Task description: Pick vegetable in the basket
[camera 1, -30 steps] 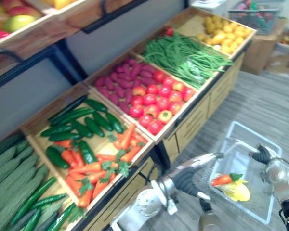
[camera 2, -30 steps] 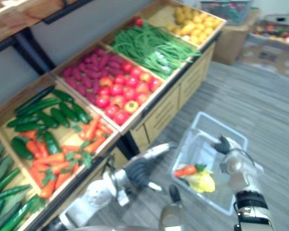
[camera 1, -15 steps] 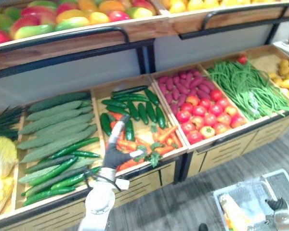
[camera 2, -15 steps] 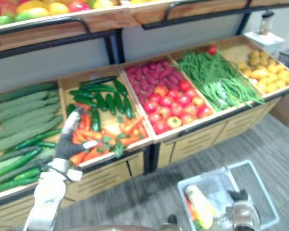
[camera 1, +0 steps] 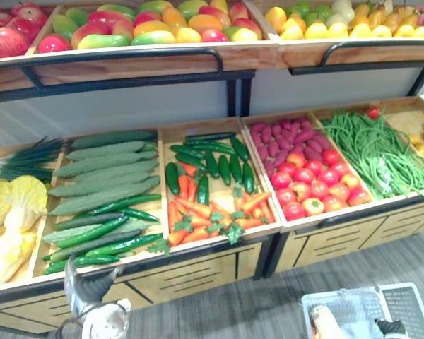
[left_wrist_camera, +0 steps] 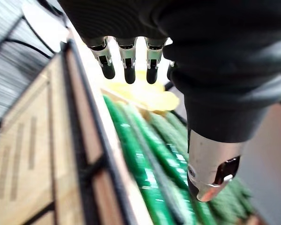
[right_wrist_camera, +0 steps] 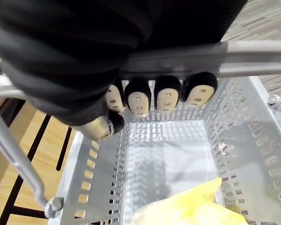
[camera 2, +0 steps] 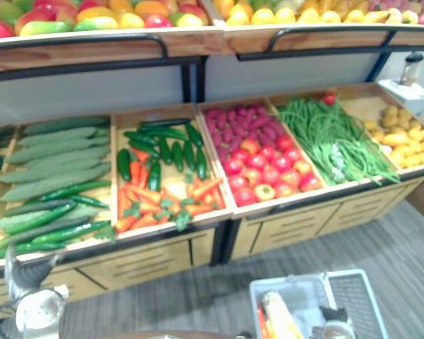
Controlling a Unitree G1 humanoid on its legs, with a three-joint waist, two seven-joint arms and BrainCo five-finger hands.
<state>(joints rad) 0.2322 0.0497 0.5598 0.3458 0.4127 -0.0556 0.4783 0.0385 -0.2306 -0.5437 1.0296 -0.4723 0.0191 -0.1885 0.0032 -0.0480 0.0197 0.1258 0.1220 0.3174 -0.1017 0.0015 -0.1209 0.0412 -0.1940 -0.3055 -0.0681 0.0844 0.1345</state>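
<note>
Since half a second ago, the left hand [camera 1: 85, 293] has drawn back from the carrots [camera 1: 198, 212] and now sits low in front of the cucumbers [camera 1: 92, 236], though the head camera has swung too. From the left eye, those long green cucumbers lie just beyond its upturned fingers. The basket [camera 1: 410, 307] hangs well off to its right, where the right hand [camera 1: 392, 327] is cut off at the bottom. In the left wrist view the fingers [left_wrist_camera: 126, 70] and thumb [left_wrist_camera: 210, 180] are straight and hold nothing. The crate's front edge [left_wrist_camera: 84, 140] runs close by, so the reach should probably clear it first, then close across one cucumber's middle. Which one lies nearest is hard to make out. In the right wrist view the fingers [right_wrist_camera: 168, 96] are curled round the basket's handle [right_wrist_camera: 253, 56], and a yellow vegetable [right_wrist_camera: 192, 213] lies below them, partly cut off.
</note>
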